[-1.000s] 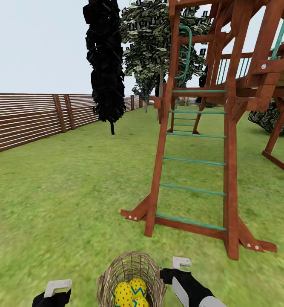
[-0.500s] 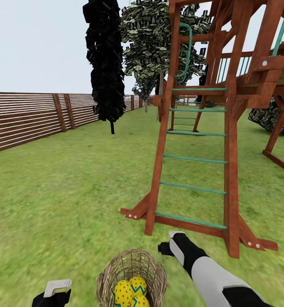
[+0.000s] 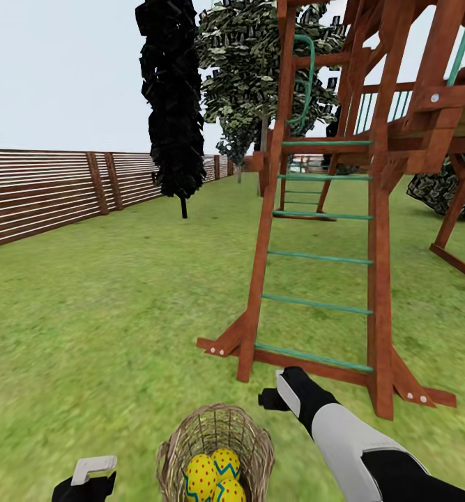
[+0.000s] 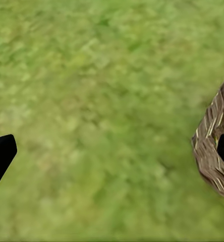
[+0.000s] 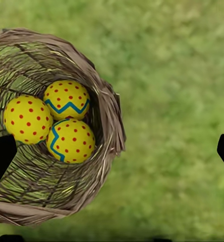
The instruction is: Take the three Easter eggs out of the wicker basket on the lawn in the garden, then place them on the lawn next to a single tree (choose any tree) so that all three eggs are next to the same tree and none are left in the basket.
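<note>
The wicker basket (image 3: 215,436) stands on the lawn (image 3: 107,328) at the bottom middle of the head view, with three Easter eggs (image 3: 211,477) inside. The right wrist view looks down on the basket (image 5: 104,101) and its yellow, red-dotted eggs (image 5: 67,101), (image 5: 27,118), (image 5: 70,140). My right gripper (image 3: 277,396) hangs above the grass just beyond and right of the basket; it is open, with its fingertips (image 5: 1,156) wide apart. My left gripper (image 3: 93,475) is low, left of the basket (image 4: 213,151), open and empty. A speckled tree (image 3: 249,70) stands far ahead.
A wooden play structure with a green-runged ladder (image 3: 319,258) stands close ahead on the right. An all-black tree (image 3: 171,104) rises at middle left. The slatted fence (image 3: 51,188) runs along the left. Open grass stretches ahead on the left.
My right arm has lifted and reached forward, from beside the basket's right rim to beyond it. The left gripper and the eggs have stayed put.
</note>
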Controlling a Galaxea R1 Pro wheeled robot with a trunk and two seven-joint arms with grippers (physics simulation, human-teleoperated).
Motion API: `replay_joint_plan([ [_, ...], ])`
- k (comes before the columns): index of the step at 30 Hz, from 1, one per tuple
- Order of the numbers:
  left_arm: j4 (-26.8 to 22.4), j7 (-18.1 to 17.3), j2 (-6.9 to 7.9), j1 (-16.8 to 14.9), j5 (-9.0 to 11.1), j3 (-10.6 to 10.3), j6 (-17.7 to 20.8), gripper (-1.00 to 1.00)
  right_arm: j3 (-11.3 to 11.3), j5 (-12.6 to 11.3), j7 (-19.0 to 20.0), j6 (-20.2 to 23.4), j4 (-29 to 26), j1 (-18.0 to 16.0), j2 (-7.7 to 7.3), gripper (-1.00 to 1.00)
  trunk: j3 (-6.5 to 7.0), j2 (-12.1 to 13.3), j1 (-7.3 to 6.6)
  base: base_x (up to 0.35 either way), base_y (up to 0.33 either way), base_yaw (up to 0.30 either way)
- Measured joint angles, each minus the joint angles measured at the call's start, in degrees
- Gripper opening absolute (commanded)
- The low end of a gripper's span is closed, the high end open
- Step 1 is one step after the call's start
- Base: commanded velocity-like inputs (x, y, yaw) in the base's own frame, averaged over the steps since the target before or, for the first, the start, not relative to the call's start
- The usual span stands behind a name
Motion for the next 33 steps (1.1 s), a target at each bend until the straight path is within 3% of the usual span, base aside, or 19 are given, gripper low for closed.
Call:
replay_joint_plan([
  [13,-0.1,0.0,0.0,0.0,0.0,0.0,-0.1,1.0,0.0,-0.1,0.3,-0.2,0.2,0.0,0.0,1.0,-2.33,-5.2,2.86,0.0,0.0,0.0],
  [23,-0.1,0.0,0.0,0.0,0.0,0.0,-0.1,1.0,0.0,-0.3,0.7,-3.9,0.6,0.1,0.0,1.0,-4.13,-9.2,5.05,0.0,0.0,0.0],
  [33,-0.1,0.0,0.0,0.0,0.0,0.0,-0.1,1.0,-0.2,-0.4,0.8,-4.9,3.2,0.2,0.0,1.0,-5.93,-13.2,7.25,0.0,0.0,0.0],
])
